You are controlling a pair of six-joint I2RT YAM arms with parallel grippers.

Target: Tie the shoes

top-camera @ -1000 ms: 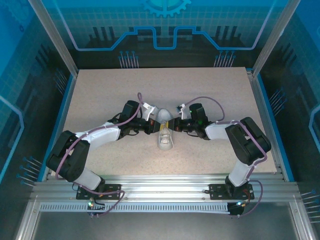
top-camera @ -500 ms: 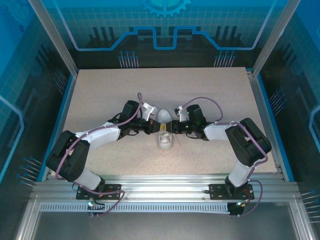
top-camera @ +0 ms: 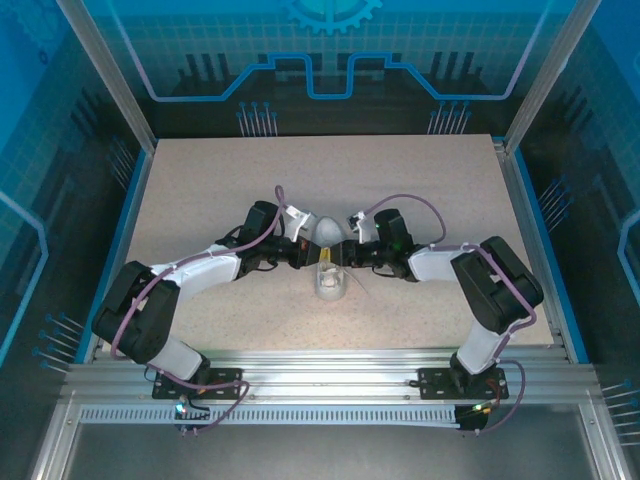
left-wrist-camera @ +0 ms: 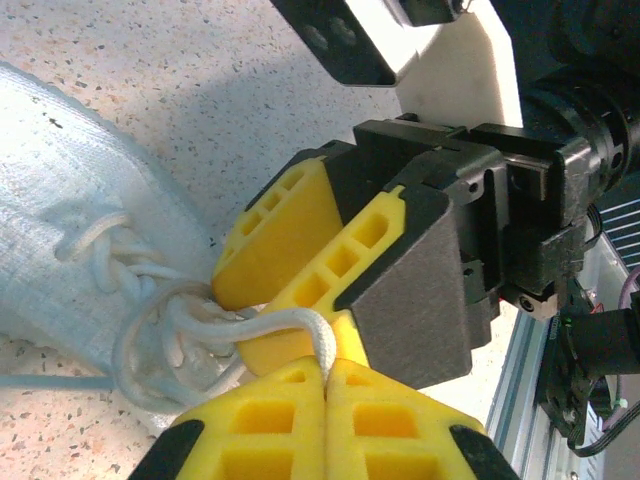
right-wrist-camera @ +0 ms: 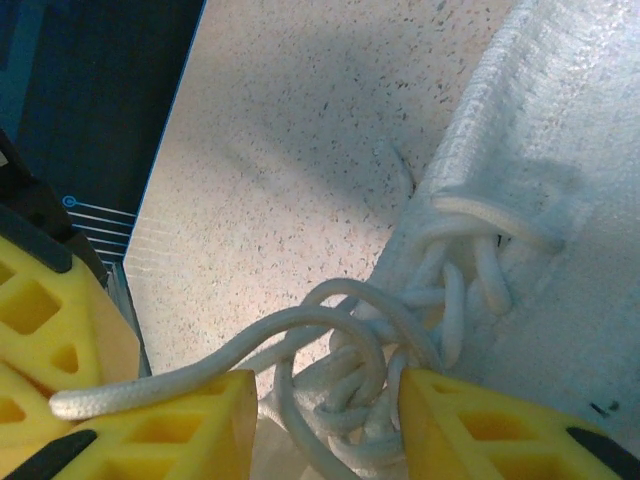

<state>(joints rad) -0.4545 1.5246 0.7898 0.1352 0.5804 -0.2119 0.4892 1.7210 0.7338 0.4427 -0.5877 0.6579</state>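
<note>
Left gripper (left-wrist-camera: pixel 326 372): jaws pressed together, pinching 1 strand of lace (left-wrist-camera: pixel 280 322) right at the tips. The strand runs in a slack curve from the tips back to the knot (right-wrist-camera: pixel 360 385) on the shoe (top-camera: pixel 331 282).

Right gripper (right-wrist-camera: pixel 325 405): jaws part way apart, nothing pinched. The 2 fingers straddle the knot tangle, 1 on each side. 1 lace strand lies loose across the top of its left-hand finger (right-wrist-camera: pixel 170 425) in the wrist view; it looks like resting, not gripped. Contact with the knot loops is likely at the inner faces, can't confirm.

Relation that matters: the 2 grippers meet nose to nose over the lacing, left gripper (top-camera: pixel 312 256) from the shoe's left, right gripper (top-camera: pixel 347 255) from its right, tips just beside each other. In the left wrist view the right gripper (left-wrist-camera: pixel 240 305) sits directly ahead of the left tips, with the lace crossing between them.

Shoe: on the table (top-camera: pixel 430 180), near centre, just ahead of both arms. Long axis runs near to far in the top view, toe away from the bases, heel toward them. Both grippers come in across that axis, about level with the eyelets. Neither arm is clearly nearer; both are on the knot.

Judgement: the knot is loose, loops not drawn tight. The next move likely needs the right gripper to close on a loop or strand while the left keeps hold. Risk: the right jaws close on the whole tangle, not 1 strand.
</note>
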